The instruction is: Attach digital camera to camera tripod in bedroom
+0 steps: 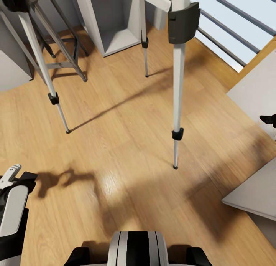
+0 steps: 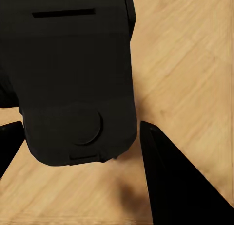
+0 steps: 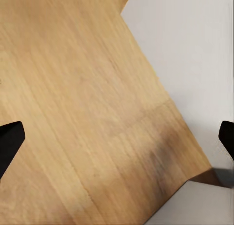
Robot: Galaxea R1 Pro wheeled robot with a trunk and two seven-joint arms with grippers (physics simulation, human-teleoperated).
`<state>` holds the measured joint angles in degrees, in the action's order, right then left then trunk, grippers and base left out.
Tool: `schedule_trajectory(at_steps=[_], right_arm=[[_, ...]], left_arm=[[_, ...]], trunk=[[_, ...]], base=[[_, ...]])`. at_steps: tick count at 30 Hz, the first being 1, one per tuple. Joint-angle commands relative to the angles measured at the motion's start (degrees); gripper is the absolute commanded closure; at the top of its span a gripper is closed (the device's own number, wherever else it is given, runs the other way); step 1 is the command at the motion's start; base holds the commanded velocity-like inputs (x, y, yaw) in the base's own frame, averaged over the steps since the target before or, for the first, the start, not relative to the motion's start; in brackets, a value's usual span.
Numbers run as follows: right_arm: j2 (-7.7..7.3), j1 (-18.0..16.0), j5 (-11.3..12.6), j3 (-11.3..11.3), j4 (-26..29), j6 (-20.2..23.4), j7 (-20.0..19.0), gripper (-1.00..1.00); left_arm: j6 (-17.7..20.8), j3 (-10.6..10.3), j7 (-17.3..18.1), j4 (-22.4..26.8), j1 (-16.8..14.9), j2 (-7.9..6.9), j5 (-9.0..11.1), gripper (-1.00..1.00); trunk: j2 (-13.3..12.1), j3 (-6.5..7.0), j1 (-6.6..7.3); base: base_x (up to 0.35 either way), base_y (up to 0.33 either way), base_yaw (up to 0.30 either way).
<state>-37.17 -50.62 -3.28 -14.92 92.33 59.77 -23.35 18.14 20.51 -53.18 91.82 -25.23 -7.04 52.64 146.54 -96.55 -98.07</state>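
Observation:
The camera tripod (image 1: 177,85) stands right in front of me on the plank floor. Its three silver legs with black joints spread to the left, the middle back and the right, and its head is above the picture's top edge. In the left wrist view, the digital camera (image 2: 73,64) shows as a flat black body with a thin slot and a round disc. My left gripper (image 2: 82,122) is shut on it, with one dark finger (image 2: 170,186) close beside it. My right gripper (image 3: 122,123) is open over floor and a grey surface, with nothing between its fingers.
A small grey metal stool (image 1: 65,58) stands at the back left beside a white shelf unit (image 1: 115,32). The window (image 1: 237,24) is at the back right. Flat grey furniture panels stand at the right side. My left arm (image 1: 11,216) hangs at the lower left.

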Motion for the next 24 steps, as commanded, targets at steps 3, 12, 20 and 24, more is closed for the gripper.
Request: schedule_trajectory(at_steps=[3,12,20,24], right_arm=[[-0.34,-1.0,-0.3,0.06,0.04,0.23,-0.44,-1.0],[-0.77,-3.86,-0.18,0.32,0.05,0.23,-0.76,-1.0],[-0.83,-3.79,-0.28,0.42,0.07,0.23,-3.74,-1.0],[-0.74,-2.18,-0.3,0.09,0.06,0.23,-7.14,-1.0]], left_arm=[[2.44,-0.03,-0.17,0.03,0.09,0.18,0.18,1.0],[4.0,-3.6,-0.42,-0.07,1.28,1.0,0.05,1.0],[4.27,-7.18,-0.51,0.01,4.72,1.21,-0.03,1.0],[4.36,-8.14,-0.5,0.11,7.23,1.23,-0.06,1.0]], trunk=[[-0.03,0.64,0.08],[-0.15,2.63,0.31],[-0.25,4.4,0.52],[-0.31,5.29,0.62]], base=[[0.0,0.0,0.0],[0.0,0.0,0.0],[0.0,0.0,0.0],[0.0,0.0,0.0]])
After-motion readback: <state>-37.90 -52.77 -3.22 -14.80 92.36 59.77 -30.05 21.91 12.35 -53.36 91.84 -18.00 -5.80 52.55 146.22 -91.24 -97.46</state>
